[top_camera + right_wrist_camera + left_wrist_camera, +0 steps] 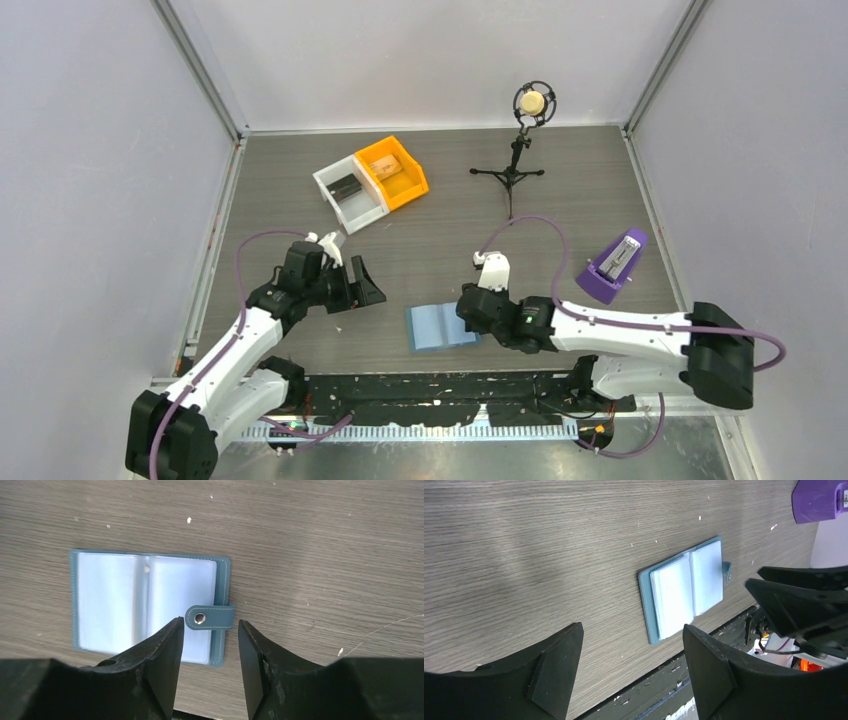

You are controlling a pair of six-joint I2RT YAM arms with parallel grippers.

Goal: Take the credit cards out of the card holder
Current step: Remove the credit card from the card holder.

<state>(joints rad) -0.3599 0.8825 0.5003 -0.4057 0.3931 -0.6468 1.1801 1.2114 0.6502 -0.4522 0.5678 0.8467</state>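
Top external view: the card holder (pixel 443 326) lies open and flat on the grey wood-grain table (pixel 560 220), close to its near edge. The right gripper (pixel 468 310) hangs over the holder's right edge and hides that edge from above. The left gripper (pixel 358 280) hovers to the holder's left, well apart from it, with its fingers spread wide and nothing between them.

Beyond the holder and to its left sit two bins side by side. The white bin (pixel 322 183) has a dark flat piece in it that looks like the black card (pixel 345 186). The orange bin (pixel 410 195) holds a tan piece that I take for the tan card (pixel 389 166). Both are too small to be sure of. Beyond the holder to its right stands a microphone (pixel 533 102) on a small tripod. A purple wedge stand (pixel 612 268) sits well off to the holder's right, and the pale strip on its face is too small to read.

From the right wrist, the fingers are parted by a narrow gap. The holder's snap strap (pixel 210 617) shows between their tips, though I cannot tell whether they touch it. The inner sleeves look pale blue, and the holder's near edge is partly hidden behind the left finger.

From the left wrist, the purple wedge is cut off at the frame's corner.
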